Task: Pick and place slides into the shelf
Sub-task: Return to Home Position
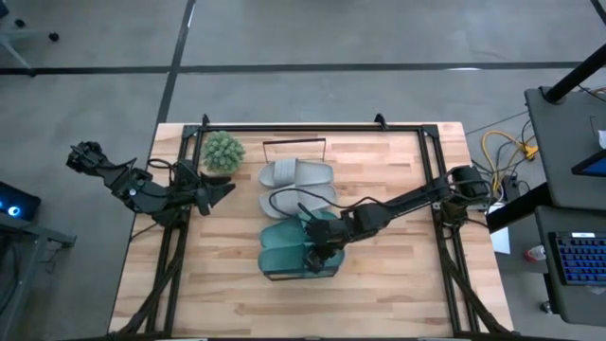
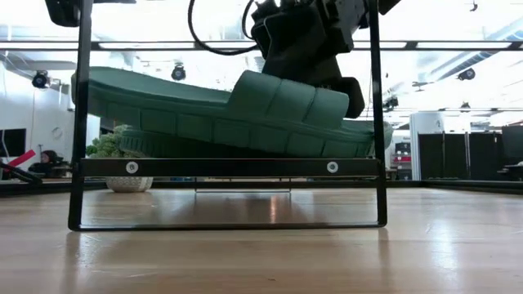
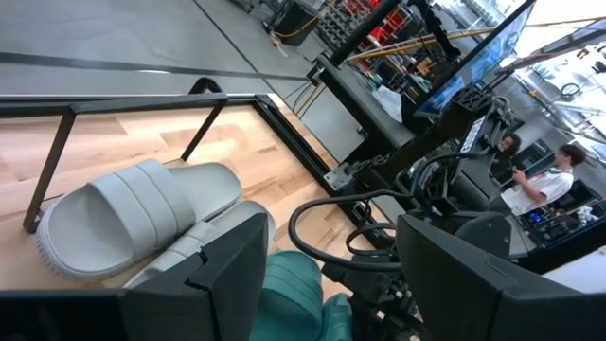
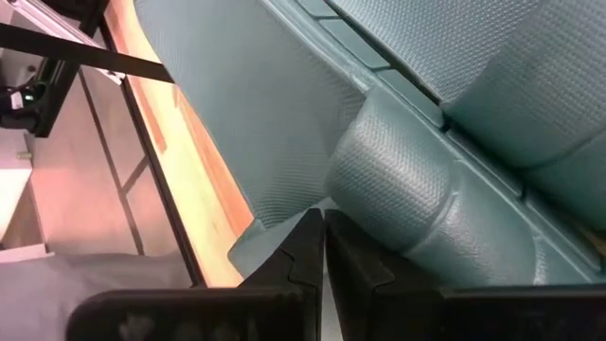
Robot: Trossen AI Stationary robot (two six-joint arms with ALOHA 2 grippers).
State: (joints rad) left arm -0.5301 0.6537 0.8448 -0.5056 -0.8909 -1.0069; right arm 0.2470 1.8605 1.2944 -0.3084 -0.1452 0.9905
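Your right tool hangs over the teal slides on the shelf, fingers pressed together, empty. The grey slides sit alongside. Your left tool is partly open.

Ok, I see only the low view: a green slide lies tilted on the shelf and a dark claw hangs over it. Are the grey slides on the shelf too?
Observer: Yes. From above, both grey slides lie on the shelf side by side, next to the green pair.
Operator: Does the claw hold the green slide?
Observer: No. The right wrist view shows the right claw with its fingers shut together and nothing between them.
Operator: And where is the other arm?
Observer: The left claw is open, off the shelf, beside a small potted plant.
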